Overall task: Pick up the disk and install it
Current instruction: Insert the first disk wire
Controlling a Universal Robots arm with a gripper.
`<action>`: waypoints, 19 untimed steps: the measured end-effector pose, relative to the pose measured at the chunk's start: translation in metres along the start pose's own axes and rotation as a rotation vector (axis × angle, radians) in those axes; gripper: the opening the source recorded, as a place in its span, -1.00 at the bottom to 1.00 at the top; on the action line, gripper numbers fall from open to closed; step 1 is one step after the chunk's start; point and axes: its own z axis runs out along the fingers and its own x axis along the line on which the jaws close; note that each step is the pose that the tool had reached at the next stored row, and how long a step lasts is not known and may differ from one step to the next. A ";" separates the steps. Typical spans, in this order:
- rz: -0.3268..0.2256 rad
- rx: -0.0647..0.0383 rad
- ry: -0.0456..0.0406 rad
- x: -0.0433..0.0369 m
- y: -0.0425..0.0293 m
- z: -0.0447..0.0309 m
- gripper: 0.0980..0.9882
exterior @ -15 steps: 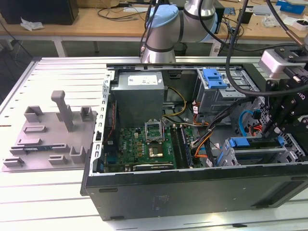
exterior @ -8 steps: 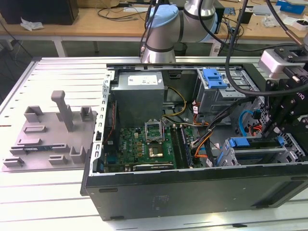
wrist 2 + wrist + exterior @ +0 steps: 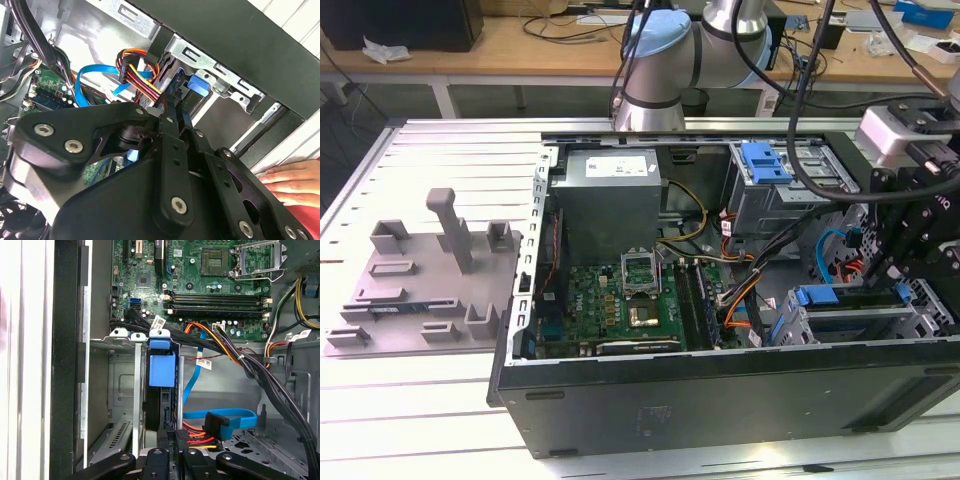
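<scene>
While the open computer case (image 3: 720, 390) lies on its side on the slatted desk (image 3: 440, 160), we see the gripper (image 3: 910, 250) lowered into the drive-bay corner of the case, at about 3 o'clock in the exterior view. In the first wrist view the disk (image 3: 162, 371) stands on edge in the metal drive cage (image 3: 117, 385), its bright blue bracket facing the camera, with the black links of the gripper (image 3: 170, 460) directly below it at 6 o'clock. The gripper's fingers appear to be clamped on the disk. Next to the disk we note a blue data cable (image 3: 220, 416) and a bundle of red, yellow and orange power wires (image 3: 197, 437). The green motherboard (image 3: 625, 300) occupies the case centre, with the grey power supply (image 3: 610, 190) at its 12 o'clock. In the second wrist view a person's hand (image 3: 292, 182) rests flat on the desk just outside the case wall. A grey fixture plate (image 3: 425, 285) lies at 9 o'clock in the exterior view.
</scene>
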 end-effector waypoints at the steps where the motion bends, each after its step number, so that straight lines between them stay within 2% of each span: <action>1: 0.000 0.000 0.0000 0.0000 0.0000 0.0002 -0.84; 8: 0.001 0.000 0.0000 0.0000 0.0000 0.0019 -0.84; 12: 0.003 0.000 -0.0003 0.0001 0.0000 -0.0033 -0.84; 19: 0.014 0.000 -0.0002 0.0001 0.0001 -0.0038 -0.84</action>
